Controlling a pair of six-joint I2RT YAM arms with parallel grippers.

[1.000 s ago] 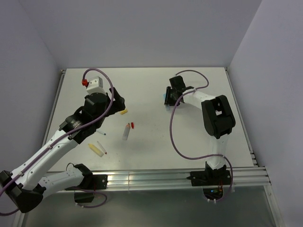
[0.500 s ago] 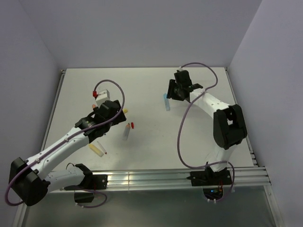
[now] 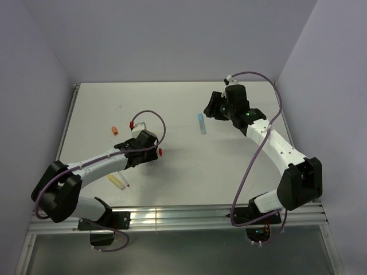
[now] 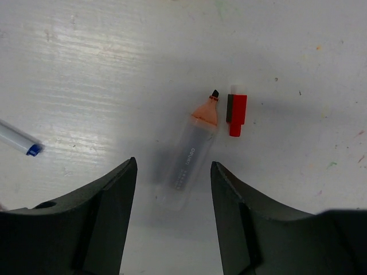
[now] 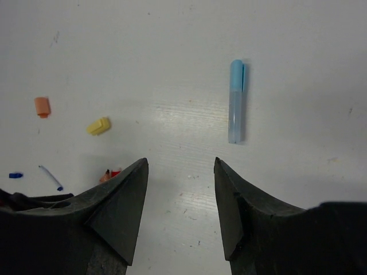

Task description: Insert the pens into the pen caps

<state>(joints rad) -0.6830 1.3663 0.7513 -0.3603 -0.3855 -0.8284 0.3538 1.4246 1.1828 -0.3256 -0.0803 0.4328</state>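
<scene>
An uncapped orange-tipped pen [image 4: 189,154] lies on the table with its rear end between the fingers of my left gripper [image 4: 173,166], which is open and holds nothing. A small red pen cap [image 4: 236,107] lies just beside the pen's tip. In the top view this gripper [image 3: 150,157] hides that pen. A light-blue pen [image 5: 236,102] wearing its cap lies apart, ahead of my open, empty right gripper [image 5: 180,161], seen from above at the back right [image 3: 210,110]. An orange cap [image 5: 42,106], a yellow cap [image 5: 98,126] and a dark-blue cap [image 5: 15,175] lie loose.
A yellow pen [image 3: 117,181] and a thin red-tipped pen [image 3: 125,183] lie near the front left. A thin blue-tipped pen [image 4: 20,140] lies left of my left gripper. The table's raised rim [image 3: 69,123] runs along the left, and an aluminium rail [image 3: 183,216] spans the front.
My left arm swung right and toward the front, from near the orange cap to over the orange-tipped pen, its jaws narrowing. My right arm drew back off the light-blue pen, its jaws a little wider.
</scene>
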